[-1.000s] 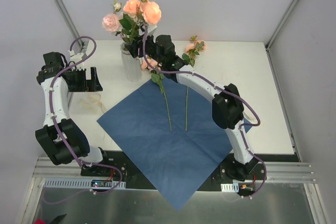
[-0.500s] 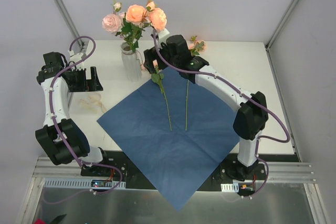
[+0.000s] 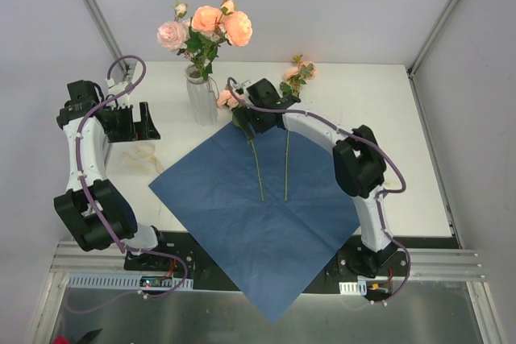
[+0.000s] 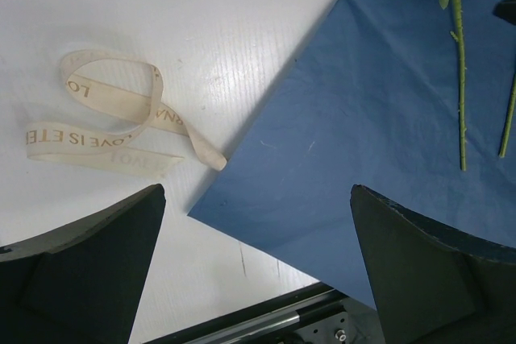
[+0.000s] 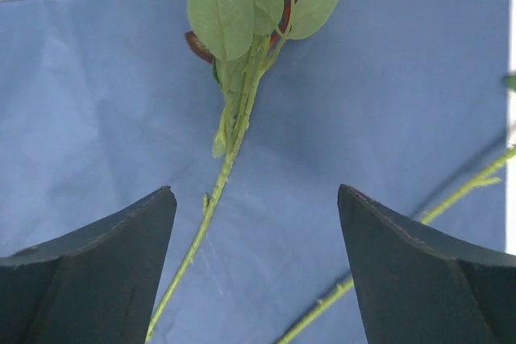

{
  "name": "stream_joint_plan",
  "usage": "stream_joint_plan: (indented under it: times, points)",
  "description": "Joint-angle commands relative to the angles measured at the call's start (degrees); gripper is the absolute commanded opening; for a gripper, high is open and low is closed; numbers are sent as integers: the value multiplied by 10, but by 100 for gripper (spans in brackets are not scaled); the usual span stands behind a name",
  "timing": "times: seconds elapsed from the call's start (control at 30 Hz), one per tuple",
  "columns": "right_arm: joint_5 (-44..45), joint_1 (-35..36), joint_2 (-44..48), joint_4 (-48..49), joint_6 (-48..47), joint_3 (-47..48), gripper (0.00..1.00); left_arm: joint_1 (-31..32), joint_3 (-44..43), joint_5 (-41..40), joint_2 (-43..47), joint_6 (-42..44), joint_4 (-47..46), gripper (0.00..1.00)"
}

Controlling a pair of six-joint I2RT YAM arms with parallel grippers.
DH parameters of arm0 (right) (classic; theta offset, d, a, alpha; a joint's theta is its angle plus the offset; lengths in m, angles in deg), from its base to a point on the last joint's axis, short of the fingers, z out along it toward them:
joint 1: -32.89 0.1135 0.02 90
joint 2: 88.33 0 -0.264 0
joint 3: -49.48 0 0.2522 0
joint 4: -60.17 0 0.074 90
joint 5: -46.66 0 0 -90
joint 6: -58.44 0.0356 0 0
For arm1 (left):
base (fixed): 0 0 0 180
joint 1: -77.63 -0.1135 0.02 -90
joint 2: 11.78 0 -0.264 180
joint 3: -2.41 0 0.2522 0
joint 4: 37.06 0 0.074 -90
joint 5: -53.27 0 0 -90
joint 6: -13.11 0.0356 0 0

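Since the picture half a second back, the right arm has drawn its elbow in and its wrist has dropped from beside the bouquet to the far corner of the sheet; the roses in the vase have shifted slightly.

From above, the right gripper hangs over the leafy upper end of a thin green rose stem that lies on a square dark-blue paper sheet, its pink head just off the sheet's far corner. A second green stem lies just beside it. A clear ribbed glass vase of peach and pink roses stands near that corner on the white table. The left gripper hovers at the table's left side, near a cream printed ribbon.

The left wrist camera shows the left gripper spread wide and holding nothing, over the sheet's left corner; the ribbon lies looped on the table just beside it.

The right wrist camera shows the right gripper also spread wide and empty. The rose stem runs between its fingers, nearer the one on the picture's left, with no contact showing.
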Motion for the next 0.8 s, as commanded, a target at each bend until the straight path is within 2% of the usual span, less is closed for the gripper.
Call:
stream_joint_plan:
  times: [0.0,0.3,0.4,0.43,0.47,0.77]
  points:
    - [-13,-5,-59,-41,3,92,82,-11,-6,29,-12,4,20,99]
    - [-22,-9,-188,-82,17,240,73,-13,-8,26,-26,8,21,99]
    - [34,-5,-233,-114,22,283,61,-13,-2,26,-26,15,22,99]
    - [43,-4,-241,-132,25,310,53,-13,0,28,-27,16,22,99]
    - [57,-1,-245,-135,27,314,51,-13,3,29,-28,16,22,99]
    - [71,2,-266,-191,34,345,49,-15,5,33,-33,24,25,99]
